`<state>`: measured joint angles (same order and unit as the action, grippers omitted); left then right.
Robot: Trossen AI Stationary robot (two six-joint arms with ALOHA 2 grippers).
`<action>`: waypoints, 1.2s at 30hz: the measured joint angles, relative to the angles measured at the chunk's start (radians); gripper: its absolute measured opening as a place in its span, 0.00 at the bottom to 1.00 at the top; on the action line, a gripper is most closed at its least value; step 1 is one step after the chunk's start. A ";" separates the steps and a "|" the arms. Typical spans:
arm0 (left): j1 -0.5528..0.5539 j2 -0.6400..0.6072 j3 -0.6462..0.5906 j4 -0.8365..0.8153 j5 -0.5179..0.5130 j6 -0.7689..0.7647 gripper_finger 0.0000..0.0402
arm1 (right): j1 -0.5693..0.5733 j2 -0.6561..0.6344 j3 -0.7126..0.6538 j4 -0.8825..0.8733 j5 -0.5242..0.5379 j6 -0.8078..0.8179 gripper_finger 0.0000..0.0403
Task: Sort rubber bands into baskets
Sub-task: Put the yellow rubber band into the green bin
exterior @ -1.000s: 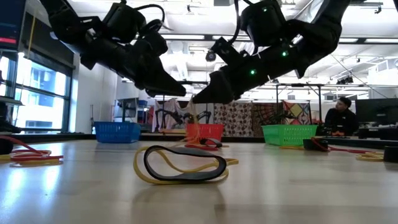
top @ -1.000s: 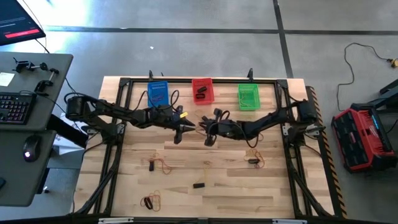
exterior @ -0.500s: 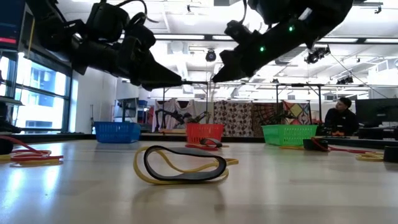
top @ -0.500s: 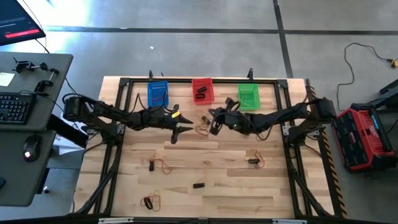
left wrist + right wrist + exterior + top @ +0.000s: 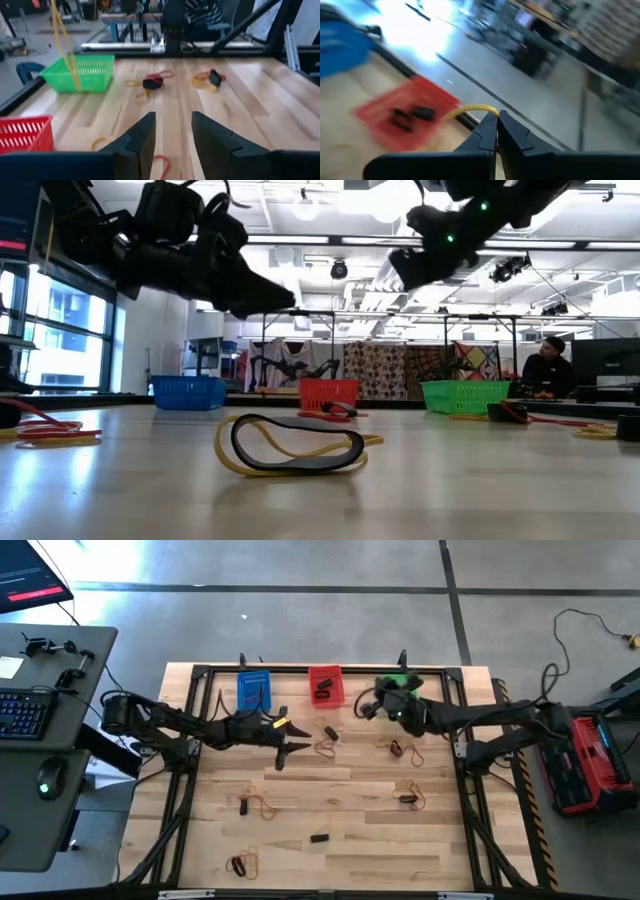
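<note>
A yellow rubber band (image 5: 472, 109) is pinched in the right gripper (image 5: 497, 120), fingers together on it; the same band hangs as a long thin loop (image 5: 64, 45) over the green basket (image 5: 80, 73) in the left wrist view. From above, the right gripper (image 5: 366, 710) sits at the green basket (image 5: 400, 687), which the arm mostly covers, at the far edge of the table (image 5: 440, 850).

Red basket (image 5: 325, 686) is mid-row w/ black bands (image 5: 322, 689) inside; blue basket (image 5: 254, 690) is to its left.

Left gripper (image 5: 290, 745) hangs above the table centre, near the blue and red baskets, fingers (image 5: 142, 137) apart, nothing between them.

Loose bands on the wood: an orange/yellow tangle (image 5: 326, 740) just in front of the red basket, red one (image 5: 398, 749) near the right arm, yellow + black cluster (image 5: 408, 795) further front, orange + black pair (image 5: 255, 804) left of centre, a black piece (image 5: 319, 837), another group (image 5: 243, 864) at the near edge.

Low view: a black-and-yellow band (image 5: 290, 445) lies closest; a person (image 5: 548, 365) is seated in the room beyond.
</note>
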<state>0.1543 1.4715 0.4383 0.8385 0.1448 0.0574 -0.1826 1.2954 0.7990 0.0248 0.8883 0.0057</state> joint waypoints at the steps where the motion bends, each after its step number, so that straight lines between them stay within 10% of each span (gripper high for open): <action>1: 0.000 0.000 0.000 0.008 0.001 0.000 0.30 | -0.019 -0.009 0.000 -0.036 0.014 0.026 0.00; 36: 0.010 0.034 0.001 0.138 0.069 -0.014 0.30 | -0.341 -0.010 -0.236 -0.046 -0.169 0.312 0.00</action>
<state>0.1639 1.5053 0.4390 0.9768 0.2141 0.0436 -0.5234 1.2850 0.5635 -0.0216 0.7190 0.3175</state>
